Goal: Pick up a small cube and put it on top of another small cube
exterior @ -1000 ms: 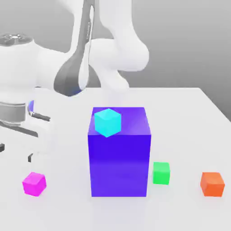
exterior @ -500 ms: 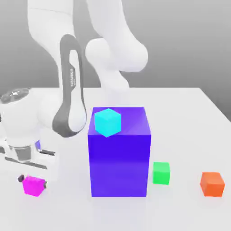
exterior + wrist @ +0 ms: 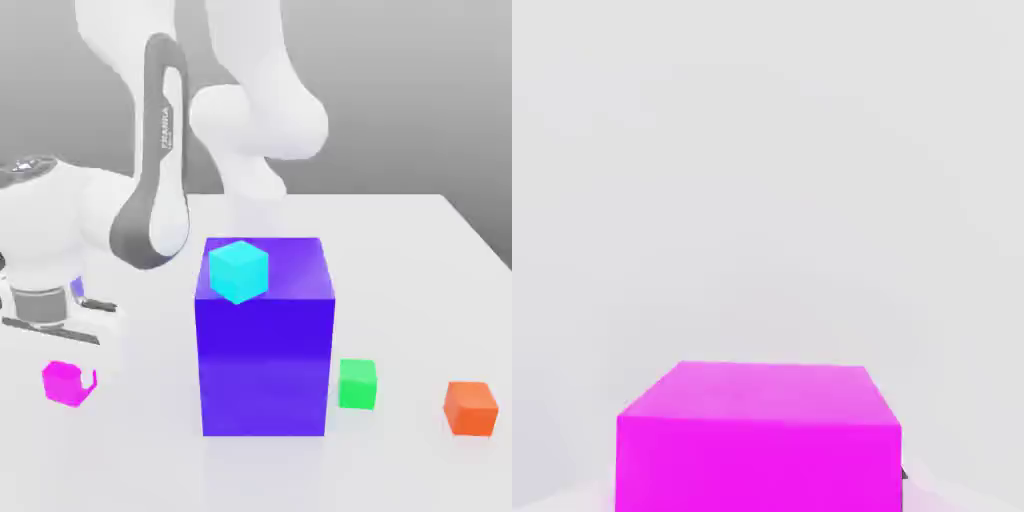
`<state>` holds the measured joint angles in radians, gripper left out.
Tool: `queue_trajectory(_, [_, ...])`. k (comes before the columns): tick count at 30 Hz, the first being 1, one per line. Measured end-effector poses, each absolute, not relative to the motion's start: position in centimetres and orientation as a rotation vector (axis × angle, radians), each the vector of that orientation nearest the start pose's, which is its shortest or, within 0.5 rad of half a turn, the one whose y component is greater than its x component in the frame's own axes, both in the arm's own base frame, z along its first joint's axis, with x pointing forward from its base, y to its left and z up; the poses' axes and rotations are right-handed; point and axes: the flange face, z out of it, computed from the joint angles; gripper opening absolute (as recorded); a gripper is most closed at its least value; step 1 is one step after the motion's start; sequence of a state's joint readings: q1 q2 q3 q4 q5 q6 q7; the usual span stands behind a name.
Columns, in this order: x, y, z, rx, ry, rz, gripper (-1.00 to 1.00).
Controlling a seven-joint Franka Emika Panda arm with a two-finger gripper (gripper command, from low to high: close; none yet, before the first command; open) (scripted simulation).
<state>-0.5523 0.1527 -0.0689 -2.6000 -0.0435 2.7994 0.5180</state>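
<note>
Cyan cube (image 3: pixel 239 272) rests atop blue-violet block (image 3: pixel 264 364).

Robot arm (image 3: pixel 150 150): cut off by the top edge of the exterior view; its wrist housing is cropped at the left edge. Magenta cube (image 3: pixel 62 383): right side partly covered by a pale fingertip (image 3: pixel 86 379) in the exterior view's lower left; lower part cropped at the bottom edge of the hand view. Blue block (image 3: pixel 265 350): top partly hidden behind the cyan cube (image 3: pixel 239 272). Tabletop (image 3: pixel 420 300): cropped at the exterior view's bottom.
</note>
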Motion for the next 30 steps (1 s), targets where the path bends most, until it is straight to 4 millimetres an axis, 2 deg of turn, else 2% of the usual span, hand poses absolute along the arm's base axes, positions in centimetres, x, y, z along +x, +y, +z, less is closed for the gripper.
queue_trajectory(2, [37.8, -24.4, 21.8, -2.713, 1.67, -0.126, -1.0])
queue_trajectory(5, [40.4, -21.1, 23.4, -2.722, 1.683, -0.21, -1.0])
queue_trajectory(10, [44.2, -14.0, 26.0, -2.715, 1.671, -0.362, -1.0])
queue_trajectory(14, [45.8, -7.9, 27.7, -2.679, 1.66, -0.456, -1.0])
queue_trajectory(21, [45.5, 3.6, 29.4, -2.592, 1.626, -0.548, -1.0])
queue_trajectory(26, [43.7, 11.1, 30.6, -2.511, 1.605, -0.584, -1.0])
queue_trajectory(30, [41.3, 15.9, 31.0, -2.424, 1.636, -0.574, -1.0])
